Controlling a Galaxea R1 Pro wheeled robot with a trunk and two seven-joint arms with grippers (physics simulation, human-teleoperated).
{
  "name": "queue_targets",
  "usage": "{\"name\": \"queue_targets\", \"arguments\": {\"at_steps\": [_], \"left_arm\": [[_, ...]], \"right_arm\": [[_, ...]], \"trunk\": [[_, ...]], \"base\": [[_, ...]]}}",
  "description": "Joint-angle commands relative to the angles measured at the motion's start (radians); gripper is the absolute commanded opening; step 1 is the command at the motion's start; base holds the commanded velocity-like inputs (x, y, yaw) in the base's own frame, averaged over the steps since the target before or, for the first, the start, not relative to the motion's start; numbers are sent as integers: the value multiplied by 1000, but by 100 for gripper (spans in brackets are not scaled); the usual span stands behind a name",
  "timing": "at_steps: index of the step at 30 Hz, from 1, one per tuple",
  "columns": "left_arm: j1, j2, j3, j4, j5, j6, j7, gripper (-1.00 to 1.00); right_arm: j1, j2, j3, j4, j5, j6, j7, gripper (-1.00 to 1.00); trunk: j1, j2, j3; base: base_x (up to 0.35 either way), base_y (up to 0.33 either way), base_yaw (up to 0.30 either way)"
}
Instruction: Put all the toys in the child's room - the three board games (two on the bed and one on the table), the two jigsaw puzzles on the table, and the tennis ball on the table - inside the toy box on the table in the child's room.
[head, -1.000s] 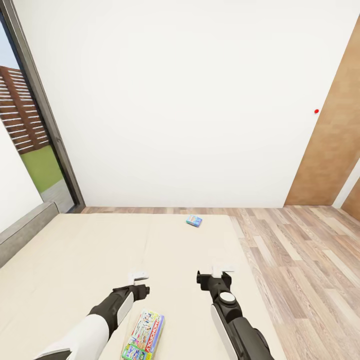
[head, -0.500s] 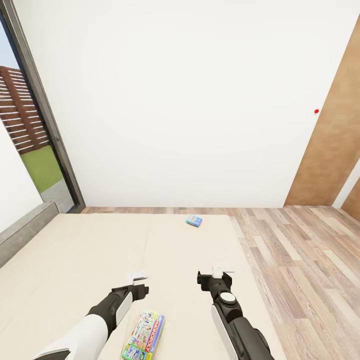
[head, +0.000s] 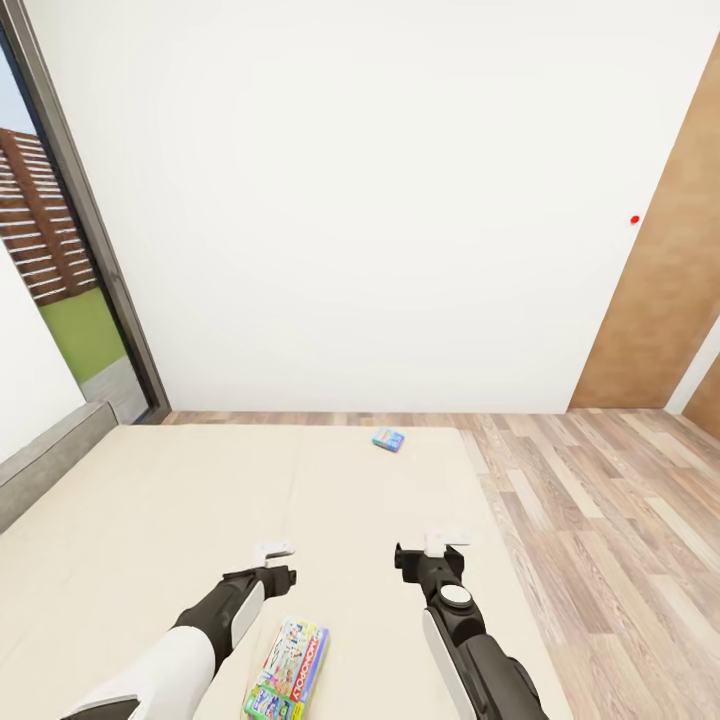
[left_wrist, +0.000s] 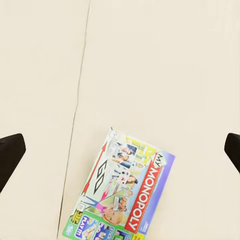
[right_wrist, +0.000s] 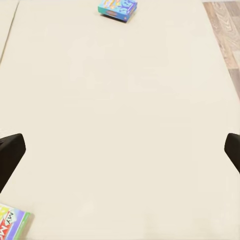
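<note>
- Looking from one second back to this moment, almost nothing had moved: the whole head view slid a tiny bit, so the camera had tipped, not the toys. The arms stayed over the bed (head: 150, 520) in the same pose.
- That meant no toy had been picked up yet, and I judged the job at the bed was only about to begin.
- Nearest the robot, the white-green board game (head: 288, 672) lay flat on the bed, just beside the left arm and a little closer in than the left gripper (head: 274, 550).
- In the left wrist view, the same board game (left_wrist: 122, 192) lay slanted on the mattress, with the dark finger tips far out at both edges, so the left gripper was spread wide and held nothing.
- Next to it over the bed, the right gripper (head: 446, 542) hung above bare mattress near the bed's floor-side edge. Its dark tips also sat far apart in the right wrist view, so it was spread wide and empty too.
- Farther along the bed, near its far end, the small blue board game (head: 388, 440) lay alone, well apart from both grippers.
- Nothing lay on the bed between the grippers and either game, so I saw nothing in the way.
- Beyond the bed were the wooden floor (head: 600, 520), a white wall (head: 380, 200), a window (head: 50, 260) and a brown door (head: 670, 280).
</note>
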Motion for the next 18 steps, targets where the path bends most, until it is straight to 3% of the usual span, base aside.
{"name": "queue_targets", "arguments": {"at_steps": [1,8,13,18], "left_arm": [[-2,1,6,-5,-6,8,1,100],[-21,26,12,-53,-1,48,7,100],[-42,39,12,-113,0,148,8,100],[-61,43,12,-127,-2,200,8,100]], "right_arm": [[-1,0,1,-1,-8,4,-8,100],[-1,0,0,1,-7,4,-7,100],[-1,0,-1,1,-8,6,-6,100],[-1,0,-1,0,-8,9,-5,100]], "trunk": [[1,-2,-3],[1,-2,-9],[1,-2,-14],[1,-2,-18]], "base": [[0,0,0],[0,0,0],[0,0,0],[0,0,0]]}}
